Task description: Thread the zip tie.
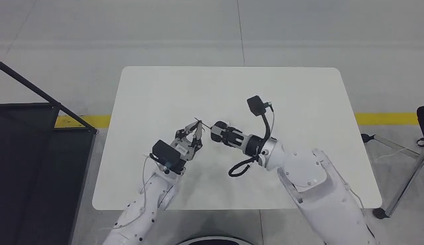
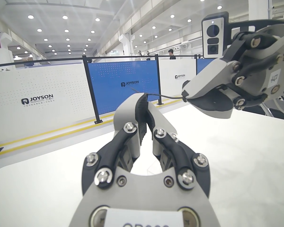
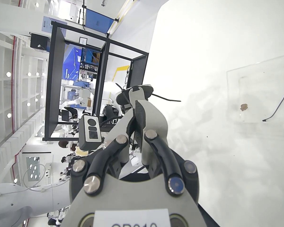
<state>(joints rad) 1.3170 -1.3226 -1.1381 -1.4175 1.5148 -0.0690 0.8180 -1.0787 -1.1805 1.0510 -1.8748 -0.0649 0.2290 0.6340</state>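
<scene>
- The zip tie (image 2: 168, 96) hung above the bench (image 2: 227, 166), clear of its surface, stretched as a thin dark strand between the two tools; its long axis ran almost level from the left tool (image 2: 144, 100) across to the right tool (image 2: 187, 96), which stood just beside it, tip facing tip.
- The left tool was clenched on the strap, its ribbed pads pressed together with the strand passing between them; a short free end stuck out past its far side.
- The right tool was likewise clenched, pinching a small dark block at its tips, probably the tie's head, though too small to be sure.
- Judged from this, the threading turned on that short span: tail and head lay nearly in line, both arms equally near.
- Well apart on the bench lay a clear sheet (image 3: 258, 81).
</scene>
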